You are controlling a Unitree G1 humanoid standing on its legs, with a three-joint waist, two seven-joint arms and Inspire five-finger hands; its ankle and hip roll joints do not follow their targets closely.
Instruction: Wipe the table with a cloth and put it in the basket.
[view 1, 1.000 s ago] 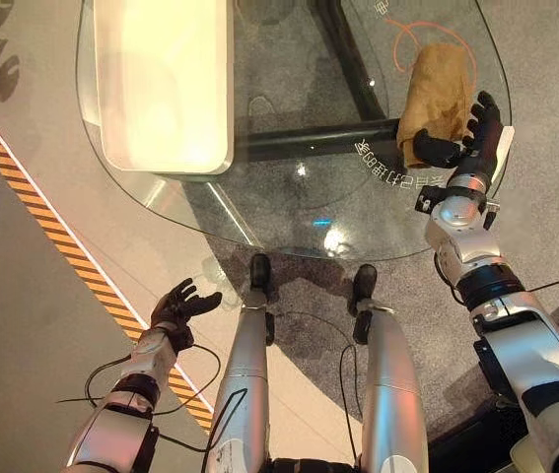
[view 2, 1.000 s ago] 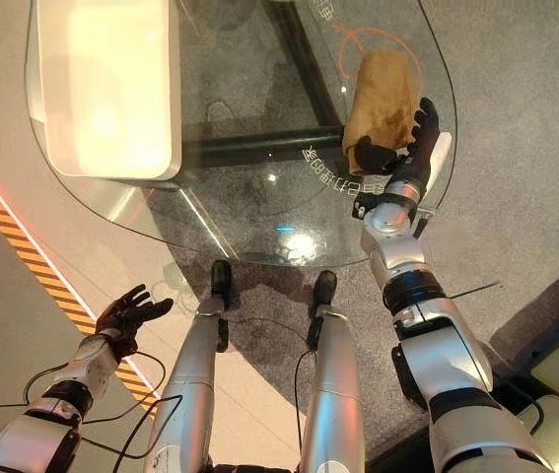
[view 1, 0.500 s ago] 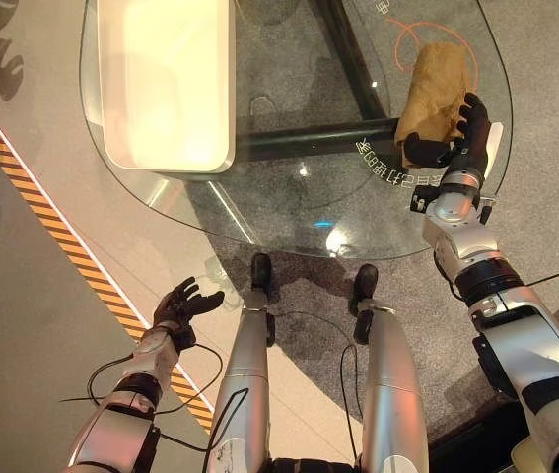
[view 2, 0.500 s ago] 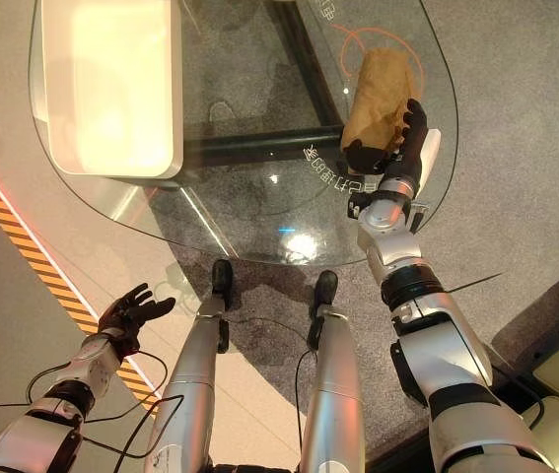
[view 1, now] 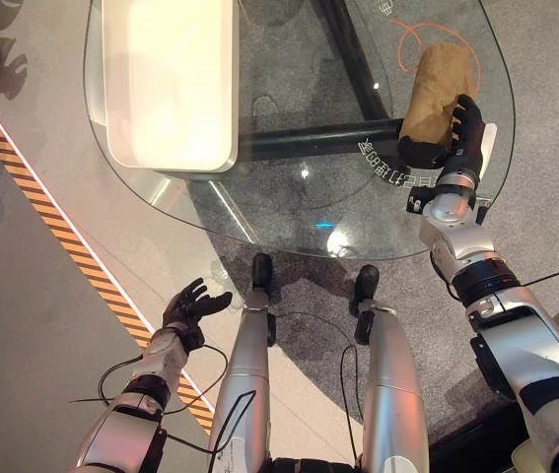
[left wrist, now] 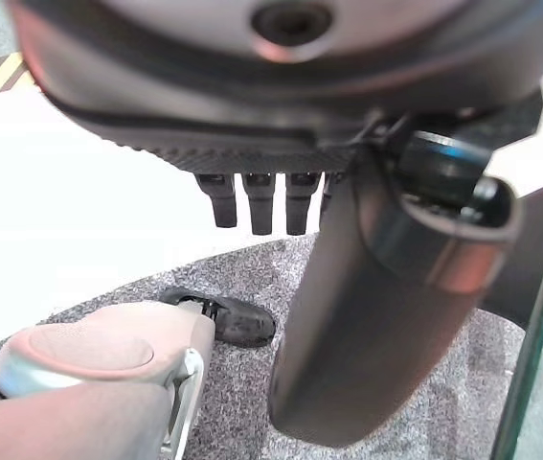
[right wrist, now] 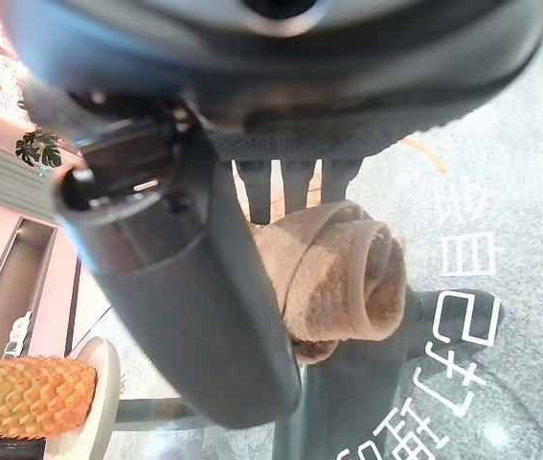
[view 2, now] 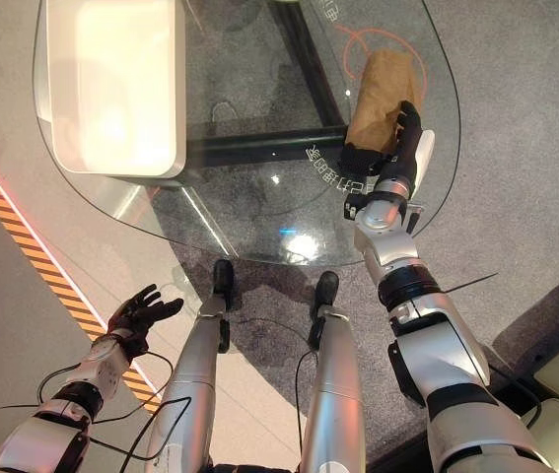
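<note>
**Item: rolled cloth, at the table's right edge**

Cloth [view 1: 437, 87]: tan, rolled into a soft bundle, lay on the glass table [view 1: 289, 212] near its right rim, inside an orange ring marking. Right hand [view 1: 454, 138]: thumb and fingers still open at the roll's near end, as its wrist view confirmed. Left hand [view 1: 188, 306]: hung low beside the table, fingers relaxed, holding nothing. Basket [view 1: 169, 84]: white, rectangular, stood on the table's far left, well apart from the cloth.

Handling, judged: light, limp, likely to unroll or sag; non-fragile. Best gripped mid-roll across its thickness, since an end grip may let layers slip loose.
</note>
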